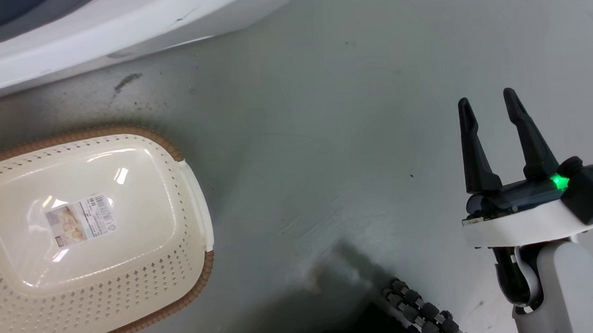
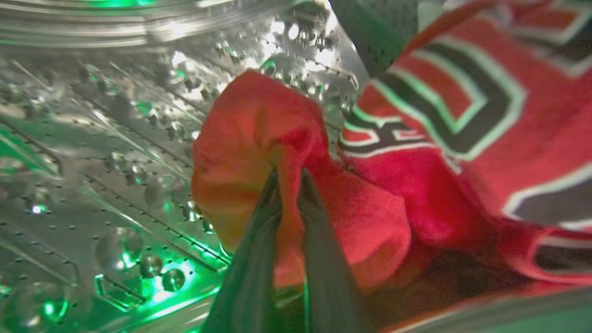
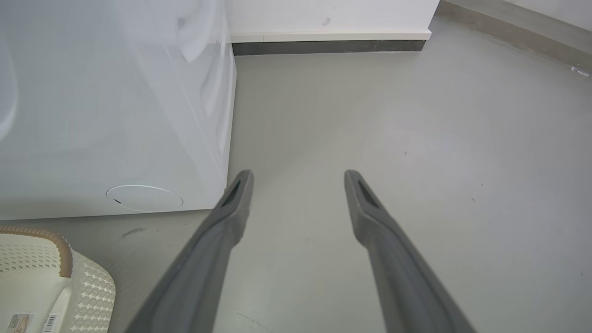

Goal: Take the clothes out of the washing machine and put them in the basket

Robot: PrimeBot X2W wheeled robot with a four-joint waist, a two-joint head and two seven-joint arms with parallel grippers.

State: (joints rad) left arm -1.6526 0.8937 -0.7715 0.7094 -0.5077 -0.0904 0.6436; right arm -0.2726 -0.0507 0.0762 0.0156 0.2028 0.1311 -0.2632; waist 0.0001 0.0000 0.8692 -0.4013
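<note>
Inside the perforated steel drum [image 2: 92,152] of the washing machine [image 1: 95,30], my left gripper [image 2: 289,178] is shut on a fold of the plain red garment [image 2: 249,134]. The red jersey [image 2: 485,125] with white-black trim lies just to its right in the left wrist view. The cream basket [image 1: 146,273] with a tan rim sits on the floor at the head view's left, holding only a label. My right gripper [image 1: 489,105] hangs open over bare floor at the right, also seen as the right gripper [image 3: 298,178] beside the washing machine [image 3: 115,115] and basket [image 3: 92,286].
The grey floor [image 1: 325,135] stretches between the basket and my right arm. A dark roller-studded wheel of my base shows at the bottom of the head view. A white wall with a dark skirting [image 3: 323,46] stands beyond the machine.
</note>
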